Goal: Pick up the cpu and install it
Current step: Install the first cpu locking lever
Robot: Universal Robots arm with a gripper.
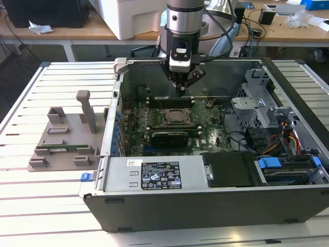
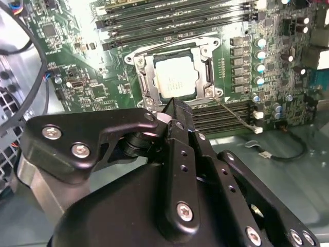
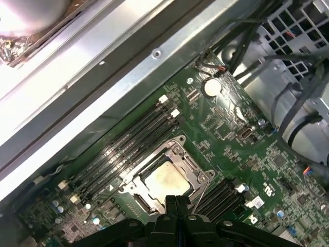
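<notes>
— Where's the cpu [image 2: 176,81]?
— Lying in the socket frame [image 2: 147,77] on the motherboard [image 2: 92,87], below the gripper [image 2: 174,104].
— And the fingers [image 2: 181,123]?
— Pressed together, tips above the chip's near edge, not touching it.

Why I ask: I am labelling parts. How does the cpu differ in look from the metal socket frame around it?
The cpu is a plain, pale, solid square plate; the socket frame is an open-centred metal border with screws at its corners. The cpu is the smaller and sits inside; the socket frame encloses it. Both are squarish and lie flat on the green motherboard.
</notes>
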